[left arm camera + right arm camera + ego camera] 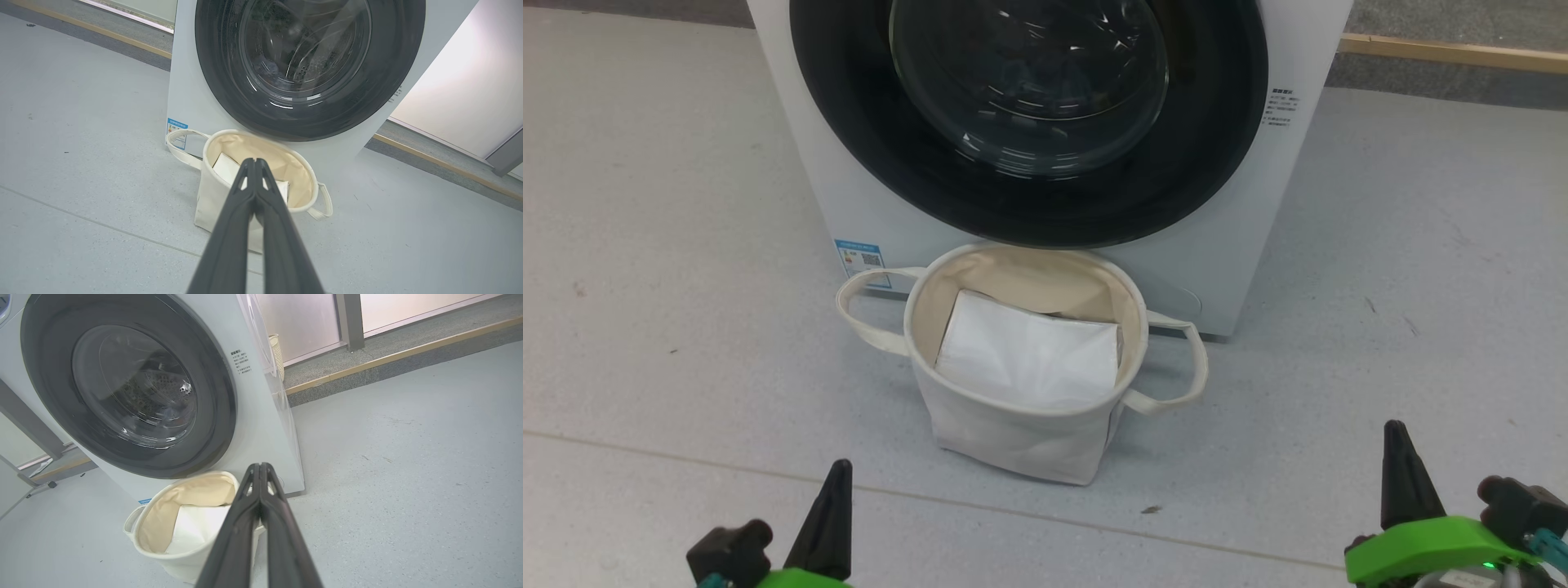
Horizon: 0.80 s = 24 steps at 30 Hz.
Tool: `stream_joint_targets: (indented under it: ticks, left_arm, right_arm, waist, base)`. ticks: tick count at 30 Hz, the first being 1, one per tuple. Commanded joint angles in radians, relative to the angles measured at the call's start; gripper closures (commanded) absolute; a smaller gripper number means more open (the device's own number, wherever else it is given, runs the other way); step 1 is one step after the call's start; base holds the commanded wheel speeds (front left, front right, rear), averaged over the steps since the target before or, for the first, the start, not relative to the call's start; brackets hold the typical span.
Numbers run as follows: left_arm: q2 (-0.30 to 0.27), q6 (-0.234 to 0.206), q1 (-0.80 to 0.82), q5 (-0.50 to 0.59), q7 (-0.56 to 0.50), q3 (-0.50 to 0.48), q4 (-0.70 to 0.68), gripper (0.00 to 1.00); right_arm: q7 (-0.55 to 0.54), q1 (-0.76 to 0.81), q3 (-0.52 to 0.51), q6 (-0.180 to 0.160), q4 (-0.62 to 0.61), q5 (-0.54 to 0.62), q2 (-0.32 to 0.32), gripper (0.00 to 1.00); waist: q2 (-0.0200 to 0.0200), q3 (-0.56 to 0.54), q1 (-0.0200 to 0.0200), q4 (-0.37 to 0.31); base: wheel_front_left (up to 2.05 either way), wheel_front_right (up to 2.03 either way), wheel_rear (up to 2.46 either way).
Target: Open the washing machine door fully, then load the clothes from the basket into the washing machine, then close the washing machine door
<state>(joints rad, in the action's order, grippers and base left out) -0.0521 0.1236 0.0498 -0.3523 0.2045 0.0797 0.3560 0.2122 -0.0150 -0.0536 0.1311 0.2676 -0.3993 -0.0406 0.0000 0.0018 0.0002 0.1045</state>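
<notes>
The white washing machine (1250,261) stands straight ahead. The washing machine door (1217,163), with its black rim and glass bowl, lies shut against the front. Against the machine's foot sits the cream basket (1013,441), which holds a flat white sheet (1029,355). The clothes are out of view. My left gripper (840,467) is shut at the lower left, well short of the basket. My right gripper (1395,428) is shut at the lower right. In the wrist views the left gripper (254,161) and the right gripper (260,465) each point at the basket, with nothing held.
Grey floor runs on both sides of the machine. A raised ledge with a wooden strip (1454,54) crosses behind it at the right. A woven bin (278,351) stands behind the machine, and a wheeled stand's foot (41,484) is at its far side.
</notes>
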Motion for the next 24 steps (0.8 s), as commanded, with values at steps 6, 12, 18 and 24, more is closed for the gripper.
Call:
stream_joint_targets:
  ticks: [6,12,18,24]
  left_arm:
    - [-0.002,0.001,0.045,-0.084,-0.018,-0.025,-0.043,1.0]
    - [-0.002,0.002,0.045,-0.154,-0.035,-0.034,-0.047,1.0]
    - [-0.002,0.002,0.046,-0.224,-0.053,-0.044,-0.051,1.0]
    - [-0.002,0.002,0.047,-0.306,-0.073,-0.055,-0.055,1.0]
  right_arm:
    - [-0.021,-0.045,-0.007,0.0,-0.032,-0.082,-0.004,1.0]
    - [-0.039,-0.047,-0.01,0.0,-0.031,-0.149,-0.005,1.0]
    - [-0.057,-0.05,-0.013,0.0,-0.031,-0.216,-0.005,1.0]
    - [-0.078,-0.054,-0.017,0.0,-0.03,-0.295,-0.005,1.0]
  waist:
    - [0.0,0.0,-0.0002,-0.006]
    - [0.0,0.0,-0.0002,-0.012]
    - [0.0,0.0,-0.0002,-0.018]
    - [0.0,0.0,-0.0002,-0.024]
  base:
    - [0.0,0.0,0.0]
    - [0.0,0.0,0.0]
    - [0.0,0.0,0.0]
    - [0.0,0.0,0.0]
